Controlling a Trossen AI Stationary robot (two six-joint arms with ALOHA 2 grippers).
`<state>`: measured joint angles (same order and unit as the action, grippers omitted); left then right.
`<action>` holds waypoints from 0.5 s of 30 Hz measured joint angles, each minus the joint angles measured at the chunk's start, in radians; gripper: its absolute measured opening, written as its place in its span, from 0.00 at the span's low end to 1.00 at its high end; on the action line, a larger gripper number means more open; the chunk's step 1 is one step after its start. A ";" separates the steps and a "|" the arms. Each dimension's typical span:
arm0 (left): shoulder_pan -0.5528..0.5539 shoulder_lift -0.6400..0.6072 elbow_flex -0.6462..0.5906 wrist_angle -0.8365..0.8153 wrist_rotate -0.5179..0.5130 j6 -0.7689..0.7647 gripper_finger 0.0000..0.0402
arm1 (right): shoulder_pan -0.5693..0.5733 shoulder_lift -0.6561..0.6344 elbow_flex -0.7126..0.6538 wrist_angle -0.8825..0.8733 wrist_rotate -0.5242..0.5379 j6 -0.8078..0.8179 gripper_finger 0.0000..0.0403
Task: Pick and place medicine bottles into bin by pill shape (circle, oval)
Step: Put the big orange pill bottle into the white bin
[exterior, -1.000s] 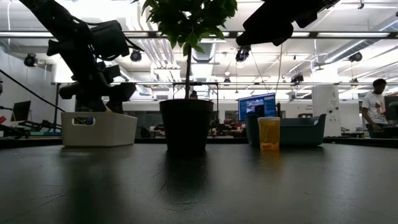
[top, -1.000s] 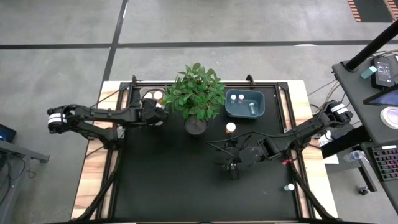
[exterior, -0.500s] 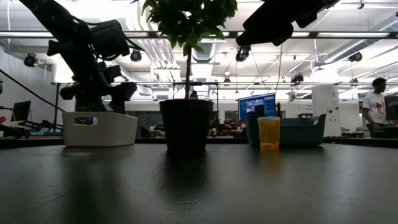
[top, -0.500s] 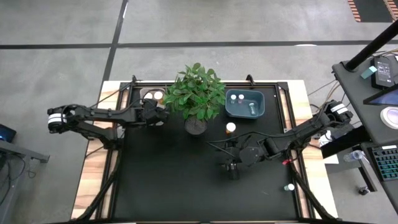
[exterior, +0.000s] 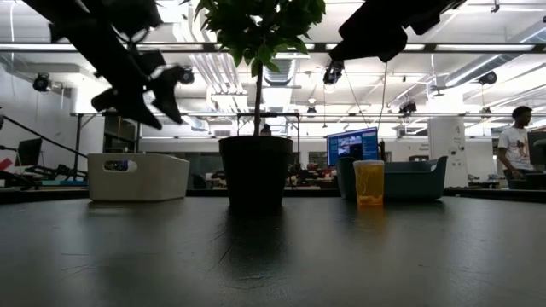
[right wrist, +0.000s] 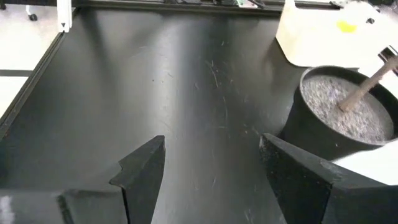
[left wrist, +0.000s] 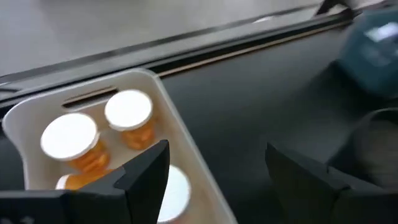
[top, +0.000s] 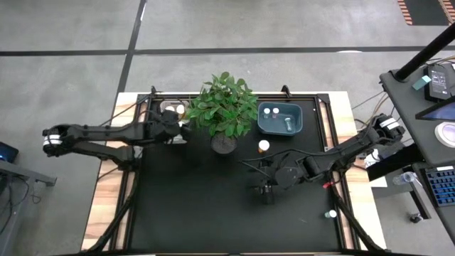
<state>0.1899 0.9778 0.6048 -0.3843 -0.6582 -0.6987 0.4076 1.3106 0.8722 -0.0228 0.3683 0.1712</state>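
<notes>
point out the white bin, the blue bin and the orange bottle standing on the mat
white bin (exterior: 136,176): low view, its front wall.
blue bin (top: 280,127): high view, its near rim.
orange bottle (exterior: 369,183): low view, middle of its amber body.

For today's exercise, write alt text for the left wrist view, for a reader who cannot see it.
The left hand, open and empty, hangs over a white bin holding orange bottles with white caps. Black table stretches beyond, with a blurred blue bin at its far side.

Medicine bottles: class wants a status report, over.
Left gripper open, empty, above white bin holding bottles. Right gripper open over bare mat. Orange bottle loose; potted plant between bins.
</notes>
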 joint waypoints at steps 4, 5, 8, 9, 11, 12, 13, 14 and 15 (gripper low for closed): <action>-0.064 -0.086 -0.001 0.002 0.000 0.000 0.61 | 0.000 -0.023 0.000 -0.054 -0.001 0.049 0.63; -0.087 -0.099 -0.002 0.009 0.000 0.000 0.61 | 0.000 -0.028 0.000 -0.069 0.000 0.059 0.63; -0.170 -0.126 -0.002 0.032 0.000 0.004 0.61 | 0.000 -0.033 0.000 -0.112 0.000 0.097 0.63; -0.199 -0.127 -0.003 0.047 0.000 0.006 0.61 | 0.000 -0.033 0.000 -0.127 0.000 0.109 0.63; -0.254 -0.120 -0.003 0.078 -0.002 0.006 0.61 | 0.000 -0.033 0.000 -0.155 0.000 0.132 0.63; -0.280 -0.116 -0.003 0.082 -0.003 0.004 0.61 | 0.000 -0.033 0.000 -0.168 0.000 0.145 0.63; -0.303 -0.109 -0.003 0.093 -0.007 0.002 0.61 | 0.000 -0.033 0.000 -0.181 0.000 0.156 0.63; -0.324 -0.103 -0.002 0.104 -0.007 0.001 0.61 | 0.000 -0.033 0.000 -0.195 0.000 0.171 0.63; -0.344 -0.097 -0.003 0.109 -0.007 0.000 0.61 | 0.000 -0.033 0.000 -0.211 0.000 0.181 0.62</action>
<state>-0.1546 0.8806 0.6019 -0.2750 -0.6655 -0.6991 0.4072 1.2778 0.8722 -0.2335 0.3679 0.3522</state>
